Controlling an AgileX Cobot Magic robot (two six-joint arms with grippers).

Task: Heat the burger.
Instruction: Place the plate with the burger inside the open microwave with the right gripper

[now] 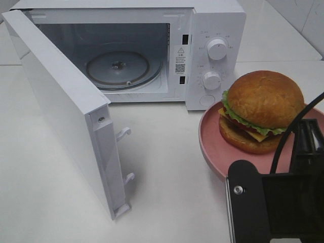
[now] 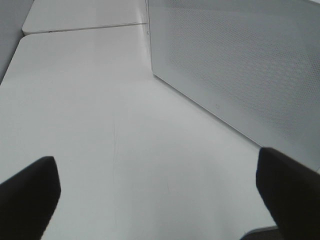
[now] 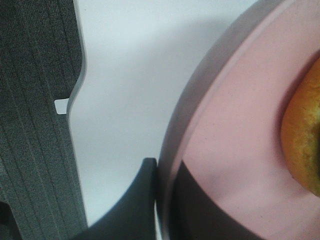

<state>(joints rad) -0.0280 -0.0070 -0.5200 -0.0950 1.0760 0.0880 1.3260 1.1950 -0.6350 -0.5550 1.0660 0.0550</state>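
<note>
The burger [image 1: 260, 111], with a golden-brown bun, lettuce, cheese and tomato, sits on a round pink plate [image 1: 212, 144] to the right of the microwave. In the right wrist view my right gripper [image 3: 167, 200] is shut on the pink plate [image 3: 235, 130] at its near rim, one finger outside and one inside, and an edge of the burger's bun [image 3: 302, 135] shows. My right arm [image 1: 273, 202] fills the lower right corner of the high view. My left gripper [image 2: 160, 195] is open above bare table, with nothing between its fingers [image 2: 30, 192], beside the door.
The white microwave [image 1: 215, 25] stands at the back with its door [image 1: 61, 111] swung wide open to the left and a glass turntable [image 1: 119, 68] inside. The door's perforated panel [image 2: 240, 65] is close to my left gripper. The table edge [image 3: 75, 110] and dark floor [image 3: 35, 140] lie near the plate.
</note>
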